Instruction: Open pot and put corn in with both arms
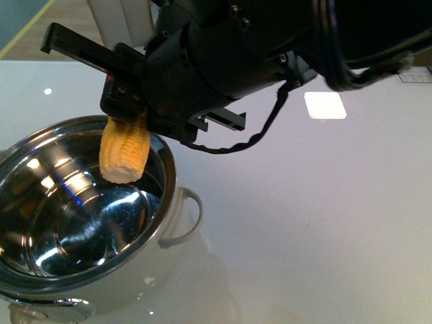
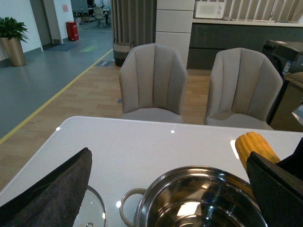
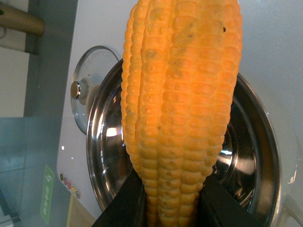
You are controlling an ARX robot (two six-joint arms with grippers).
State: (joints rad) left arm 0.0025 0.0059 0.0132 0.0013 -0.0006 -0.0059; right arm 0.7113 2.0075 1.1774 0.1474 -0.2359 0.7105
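My right gripper [image 1: 125,123] clenched on corn [image 1: 124,152]. Cob hangs at a clear slant, free end down, out from tilted jaws. Pot [image 1: 74,223] uncovered, mouth directly under cob, near far rim. I judge plain release lands it inside. Lid [image 3: 92,85] lies on table [image 1: 324,223] beside pot. Left gripper [image 2: 168,158] spread, empty, close by pot.

pot [image 1: 40,202]: polished steel, mirror-bright inside, with a pale, smooth loop handle [image 1: 187,214]. corn [image 1: 125,154]: yellow-orange, matt, bumpy with rows of kernels. table [image 1: 324,223]: white, smooth, high gloss, showing bright reflections. right claw [image 1: 125,123]: black, matt, hard-looking casing. left claw [image 2: 168,156]: pads [image 2: 61,189] dark grey with a rough, felt-like nap. lid [image 2: 92,210]: clear glass in a bright metal rim. chairs [image 2: 152,80]: pale, matt upholstery. floor [image 2: 85,90]: wood-look boards.
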